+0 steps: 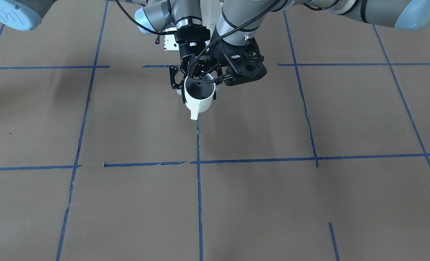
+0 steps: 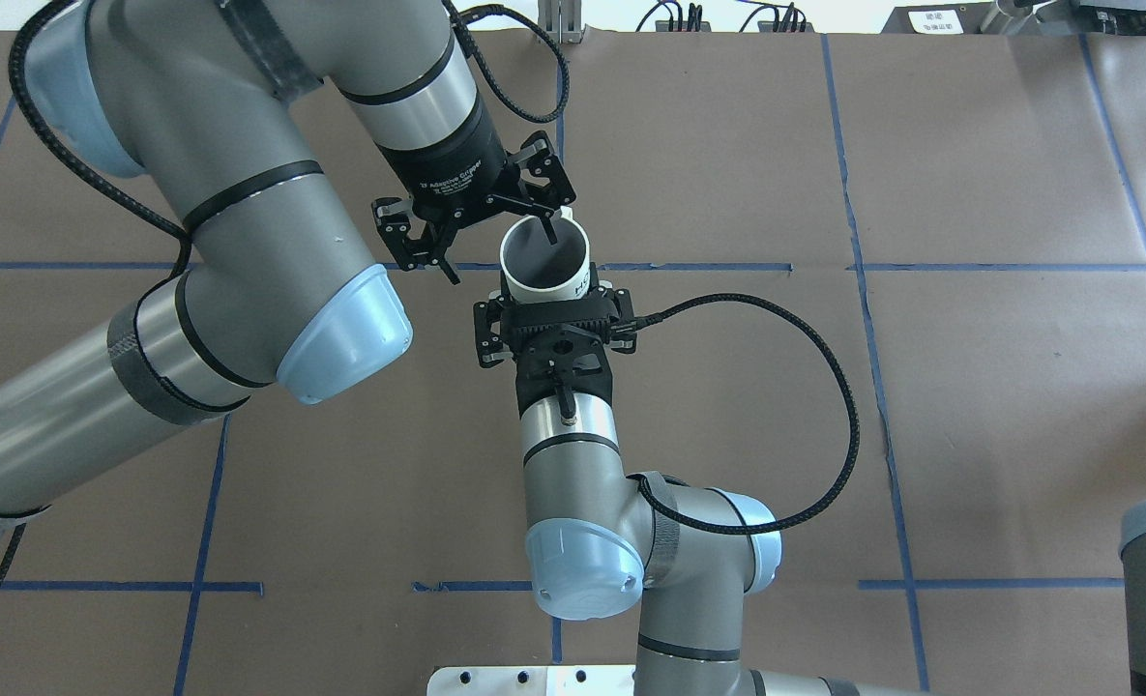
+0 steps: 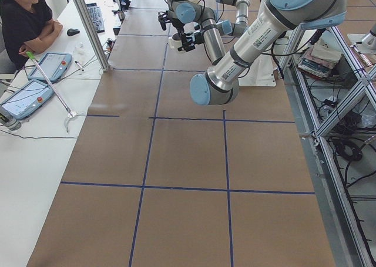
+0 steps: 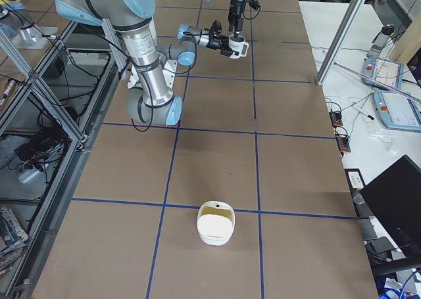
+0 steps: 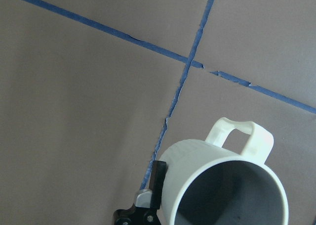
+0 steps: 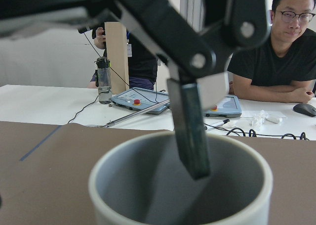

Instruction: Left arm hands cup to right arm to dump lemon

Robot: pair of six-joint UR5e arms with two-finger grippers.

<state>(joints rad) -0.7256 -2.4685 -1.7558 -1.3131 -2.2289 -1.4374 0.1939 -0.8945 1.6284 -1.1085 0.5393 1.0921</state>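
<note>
The white cup (image 2: 545, 263) hangs above the table, mouth up, handle (image 5: 240, 136) pointing away from the robot. My right gripper (image 2: 555, 304), the bulky cabled one, is shut on the cup's side from the robot's side. My left gripper (image 2: 503, 259), the slim one, reaches down from above and stands open. One of its fingers (image 6: 190, 131) dips inside the cup, and another finger (image 5: 157, 183) stays outside the wall. The cup's grey inside (image 1: 198, 88) looks bare. The lemon shows in no view.
A white container (image 4: 216, 221) with a yellowish inside sits on the brown paper far down the table. Blue tape lines (image 1: 199, 188) grid the surface. A person (image 3: 26, 20) sits at the side bench with tablets (image 3: 50, 64) and cables.
</note>
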